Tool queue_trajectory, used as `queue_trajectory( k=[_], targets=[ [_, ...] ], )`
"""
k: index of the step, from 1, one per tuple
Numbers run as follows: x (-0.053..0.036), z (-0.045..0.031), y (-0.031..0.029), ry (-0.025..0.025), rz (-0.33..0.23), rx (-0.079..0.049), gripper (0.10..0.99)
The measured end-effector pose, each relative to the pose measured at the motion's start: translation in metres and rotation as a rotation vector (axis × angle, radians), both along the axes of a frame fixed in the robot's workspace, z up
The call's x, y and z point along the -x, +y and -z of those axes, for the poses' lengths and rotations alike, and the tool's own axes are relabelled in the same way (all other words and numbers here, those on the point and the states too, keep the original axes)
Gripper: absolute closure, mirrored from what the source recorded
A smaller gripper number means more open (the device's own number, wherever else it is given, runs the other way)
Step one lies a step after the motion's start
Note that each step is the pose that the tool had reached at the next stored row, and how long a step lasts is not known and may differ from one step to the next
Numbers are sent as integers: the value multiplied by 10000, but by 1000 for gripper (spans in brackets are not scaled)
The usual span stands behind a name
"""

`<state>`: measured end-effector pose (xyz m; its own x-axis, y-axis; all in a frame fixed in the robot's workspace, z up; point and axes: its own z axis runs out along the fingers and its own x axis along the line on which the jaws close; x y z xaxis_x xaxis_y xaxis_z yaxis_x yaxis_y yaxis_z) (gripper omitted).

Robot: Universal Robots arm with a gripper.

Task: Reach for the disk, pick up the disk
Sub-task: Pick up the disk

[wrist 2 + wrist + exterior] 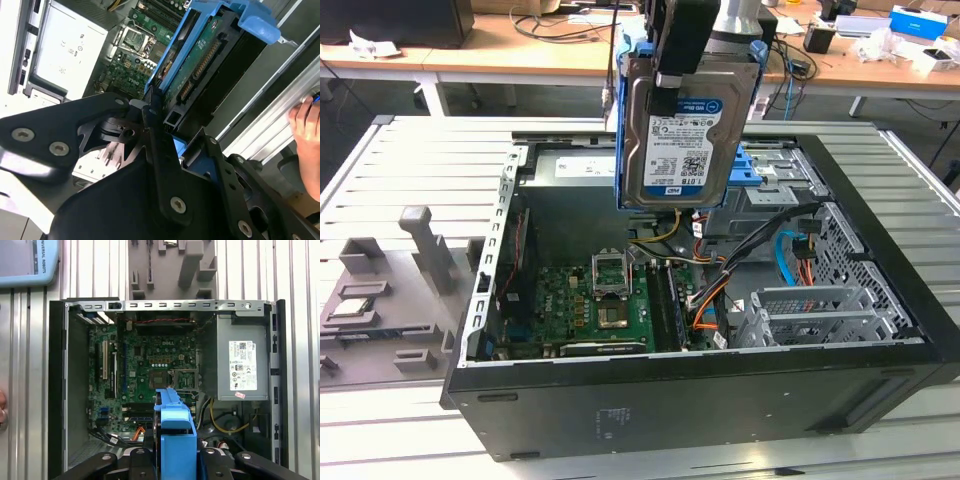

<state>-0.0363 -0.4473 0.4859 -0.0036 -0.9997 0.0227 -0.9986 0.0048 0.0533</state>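
1. In the exterior view, the disk [682, 140] hung upright in the air above the open computer case [700, 400], clear of it, with its labelled face toward the camera. The gripper [672, 75] came down on its top edge, and the fingers [670, 95] pinched the disk there. Reaching and picking up therefore looked done: the disk was lifted, not resting on anything. Directly below the fingers lay the motherboard [600, 300] and a tangle of cables [720, 290]; a drive cage [800, 310] stood lower, toward the exterior view's right. A grey foam tray [390, 290] sat on the slatted counter [410, 150], well apart.

2. In the second wrist view, the black fingers [152, 107] closed on the disk's blue frame [172, 60], with the drive's circuit side just beyond them. A person's hand [305, 125] rested near the counter's edge, well apart from the fingers.

3. In the first wrist view, the blue frame [175, 440] rose between the fingers, with the case's power supply [242, 365] and motherboard far below.
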Motion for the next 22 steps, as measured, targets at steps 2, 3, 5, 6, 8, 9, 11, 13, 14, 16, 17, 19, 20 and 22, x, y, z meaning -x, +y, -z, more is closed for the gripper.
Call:
queue_trajectory(
  k=[2, 3, 5, 6, 8, 9, 11, 13, 14, 16, 17, 19, 20, 22],
  targets=[
    [0, 0, -27, 0, 0, 0, 722],
    [0, 0, -43, 0, -1, 0, 722],
    [0, 0, -71, 0, 0, -1, 722],
    [0, 0, -95, 0, 0, 0, 722],
    [0, 1, -124, 0, 0, 0, 722],
    [0, 1, -147, 0, 0, 0, 722],
    [0, 1, -200, 1, 0, 0, 722],
    [0, 1, -260, 0, 0, 0, 722],
    [0, 1, -278, 0, 0, 0, 722],
    [0, 2, -315, 0, 0, -1, 722],
    [0, 2, -331, 0, 0, 0, 722],
    [0, 2, -365, 0, 0, 0, 722],
    [0, 2, -395, 0, 0, 0, 722],
    [0, 2, -425, 0, 0, 0, 722]
  ],
)
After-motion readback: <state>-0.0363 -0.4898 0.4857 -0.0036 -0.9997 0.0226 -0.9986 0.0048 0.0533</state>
